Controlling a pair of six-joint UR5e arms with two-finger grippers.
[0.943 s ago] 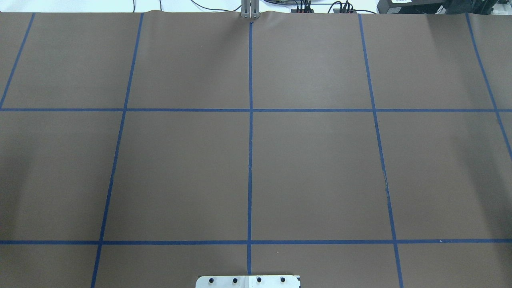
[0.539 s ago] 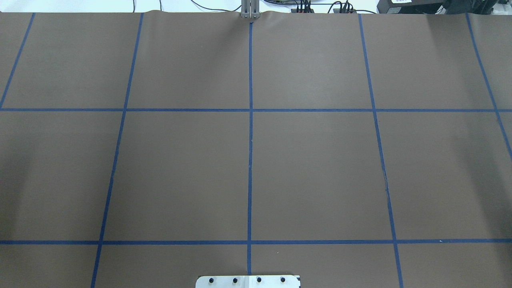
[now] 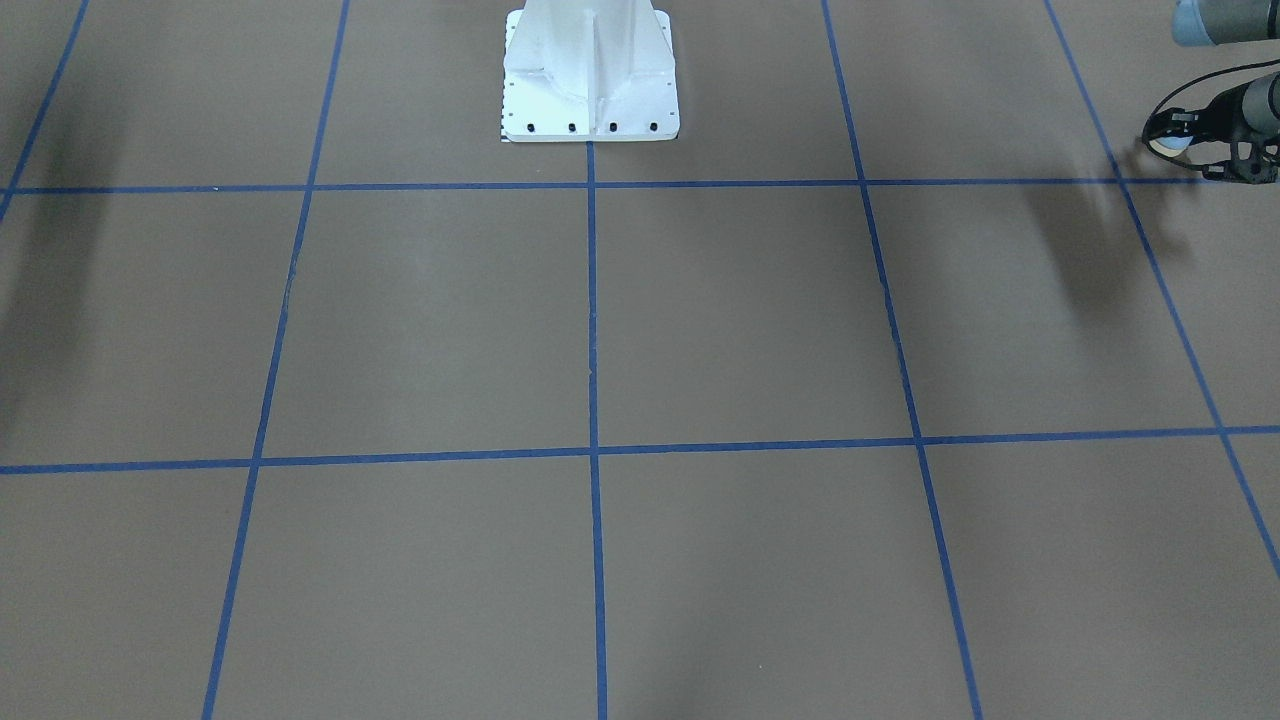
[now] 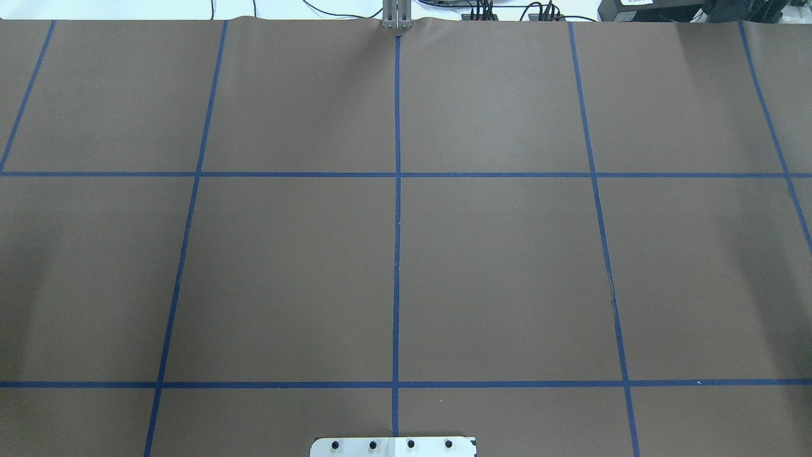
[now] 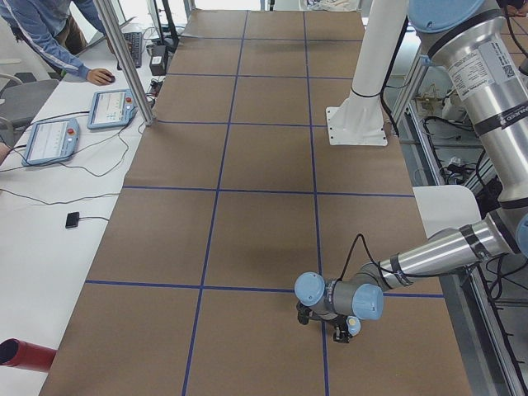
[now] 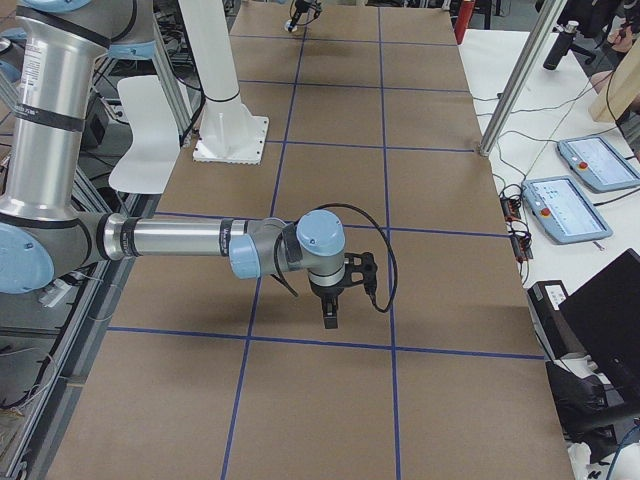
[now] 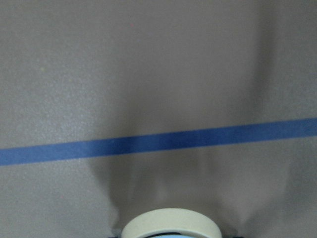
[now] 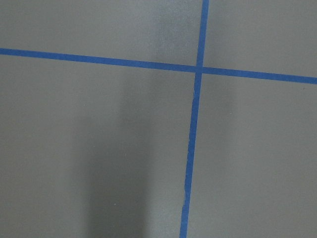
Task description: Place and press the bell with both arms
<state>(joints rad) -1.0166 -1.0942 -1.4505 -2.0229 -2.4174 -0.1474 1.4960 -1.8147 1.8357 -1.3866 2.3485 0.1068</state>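
The bell point(image 3: 1166, 145) sits at the far upper right of the front-facing view, between the closing black fingers of the left gripper point(image 3: 1162, 140), just above a blue tape line point(image 3: 1000, 182); its light-blue dome and a cream part show. In the left side view the bell point(image 5: 353, 325) is at lower centre, under the left gripper point(image 5: 345, 328), near where two tape lines cross. The left wrist view shows only its cream round base point(image 7: 171, 225) at the bottom edge, with brown paper and one tape line point(image 7: 158, 141) beyond it; a soft shadow spreads around the base. The left arm point(image 5: 437, 252) reaches in from the right edge of that side view, its silver tube low over the table point(image 5: 264, 165).

The right gripper point(image 6: 331, 312) hangs at the middle of the right side view, pointing down just above a tape line; its fingers are wide apart; the right arm point(image 6: 180, 240) stretches level from the left edge. The white pedestal point(image 3: 590, 70) stands at top centre of the front-facing view.
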